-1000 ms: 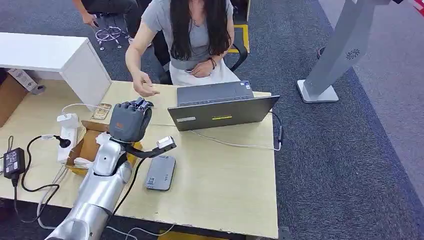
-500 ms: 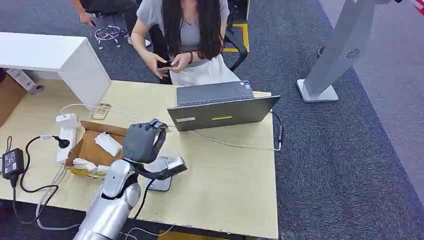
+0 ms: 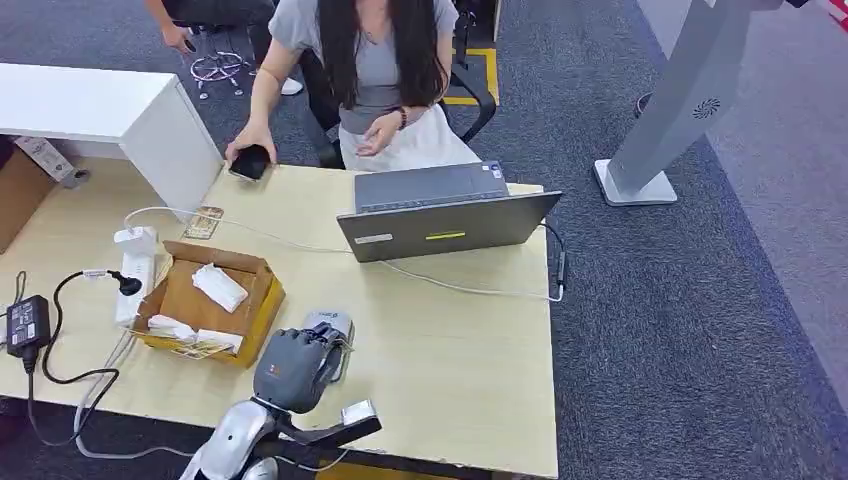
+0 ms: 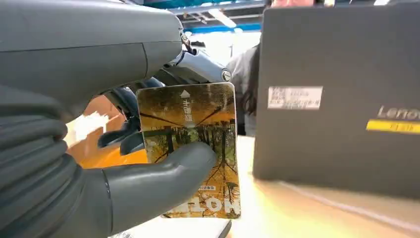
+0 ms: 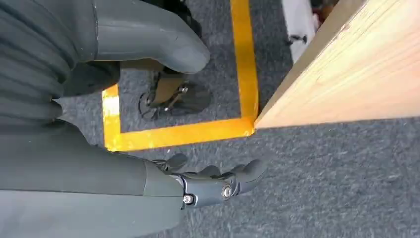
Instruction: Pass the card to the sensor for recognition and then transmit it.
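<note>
While hovering over the grey sensor (image 3: 330, 322) near the tabletop (image 3: 450, 350) front edge, left hand (image 3: 292, 368) pinching card (image 4: 190, 148) between thumb and fingers (image 4: 131, 141), long axis upright, printed arrow pointing up; right hand (image 5: 124, 163) beside tabletop, fingers spread, holding nothing.

A grey laptop (image 3: 445, 213) stands open at the far side of the wooden table (image 3: 470, 380), with a thin cable (image 3: 480, 291) running along the tabletop beside it. An open cardboard box (image 3: 212, 300) holding white packets lies toward the left, next to a white power strip (image 3: 135, 268) and a black adapter (image 3: 26, 323). A seated person (image 3: 380, 70) rests one hand on a black phone (image 3: 249, 161) at the table's far edge.
</note>
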You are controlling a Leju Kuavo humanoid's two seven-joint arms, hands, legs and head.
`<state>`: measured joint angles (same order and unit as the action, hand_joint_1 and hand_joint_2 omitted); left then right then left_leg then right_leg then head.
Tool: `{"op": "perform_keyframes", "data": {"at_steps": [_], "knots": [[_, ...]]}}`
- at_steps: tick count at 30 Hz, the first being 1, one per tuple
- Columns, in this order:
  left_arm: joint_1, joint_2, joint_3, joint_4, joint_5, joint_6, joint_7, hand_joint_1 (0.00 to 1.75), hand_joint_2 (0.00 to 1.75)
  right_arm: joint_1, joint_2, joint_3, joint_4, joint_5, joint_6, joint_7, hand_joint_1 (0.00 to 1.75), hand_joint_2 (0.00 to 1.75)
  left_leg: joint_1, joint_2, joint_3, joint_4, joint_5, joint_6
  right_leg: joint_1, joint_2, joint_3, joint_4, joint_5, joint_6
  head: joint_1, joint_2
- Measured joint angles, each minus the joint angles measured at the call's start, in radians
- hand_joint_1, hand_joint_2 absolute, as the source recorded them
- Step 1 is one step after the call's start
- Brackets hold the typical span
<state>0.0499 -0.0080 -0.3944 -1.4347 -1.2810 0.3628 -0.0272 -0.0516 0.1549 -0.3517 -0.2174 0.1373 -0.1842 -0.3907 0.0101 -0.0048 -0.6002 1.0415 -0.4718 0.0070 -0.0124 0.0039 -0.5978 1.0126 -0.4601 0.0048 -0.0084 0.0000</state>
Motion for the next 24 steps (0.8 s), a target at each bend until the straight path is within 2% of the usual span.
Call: {"op": "perform_keyframes", "data": {"at_steps": [4,13,18,24], "knots": [[0.032,0.007,0.000,0.000,-0.006,0.003,0.025,1.75,1.75,0.001,0.000,-0.005,0.000,0.006,-0.009,0.008,0.00,1.75,0.000,0.000,0.000,0.000,0.000,0.000,0.000,0.000,0.000,0.000,0.000,0.000,0.000,0.000],[0.045,0.013,0.000,0.000,-0.008,0.003,0.029,1.75,1.75,0.001,-0.001,-0.006,0.001,0.006,-0.010,0.008,0.00,1.75,0.000,0.000,0.000,0.000,0.000,0.000,0.000,0.000,0.000,0.000,0.000,0.000,0.000,0.000],[0.047,0.014,0.010,0.011,-0.060,0.006,0.136,1.75,1.75,0.002,-0.001,-0.006,0.002,0.031,-0.031,0.037,0.00,1.75,0.000,0.000,0.000,0.000,0.000,0.000,0.000,0.000,0.000,0.000,0.000,0.000,0.000,0.000],[0.018,0.008,0.065,0.070,-0.087,0.029,0.177,1.75,1.75,0.001,-0.001,-0.006,0.002,0.056,-0.032,0.056,0.00,1.75,0.000,-0.001,0.000,0.000,0.000,0.000,0.000,-0.001,0.000,0.000,0.000,0.000,0.000,0.000]]}}
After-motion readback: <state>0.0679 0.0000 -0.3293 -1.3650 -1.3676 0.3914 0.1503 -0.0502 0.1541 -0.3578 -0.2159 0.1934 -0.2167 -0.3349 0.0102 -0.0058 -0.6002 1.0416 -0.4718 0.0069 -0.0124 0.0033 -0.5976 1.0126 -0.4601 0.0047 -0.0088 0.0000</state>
